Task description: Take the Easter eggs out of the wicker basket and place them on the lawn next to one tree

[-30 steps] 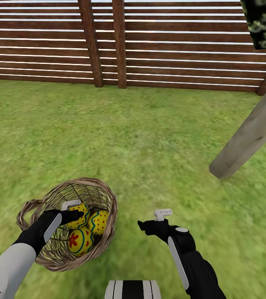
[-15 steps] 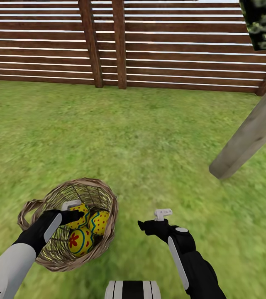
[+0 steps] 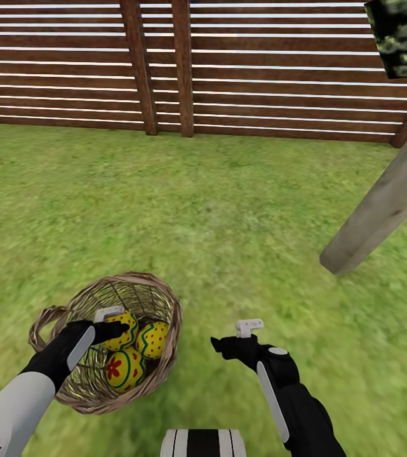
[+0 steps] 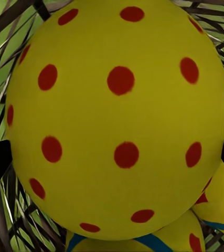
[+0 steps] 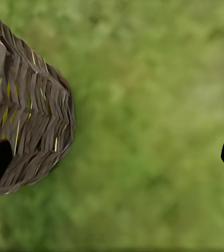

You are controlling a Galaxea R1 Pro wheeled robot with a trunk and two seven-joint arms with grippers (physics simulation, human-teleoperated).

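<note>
Barely anything has shifted since a second ago: both arms hold their poses and the eggs have only settled a touch inside the wicker basket. Nearest us, the left gripper is sunk into the basket, and the left wrist view has the red-dotted egg sitting squarely between the two dark fingertips, jaws apart at its flanks, though I cannot tell whether they are gripping. Beside it lie the blue-zigzag egg and the red-flower egg, all three in the basket. The right gripper hangs open and empty over the lawn, just beside the basket wall. Farther off stands the tree, then the fence. One risk: a glossy egg squirts out if the jaws close off-centre, or the lift drags the basket over.
</note>
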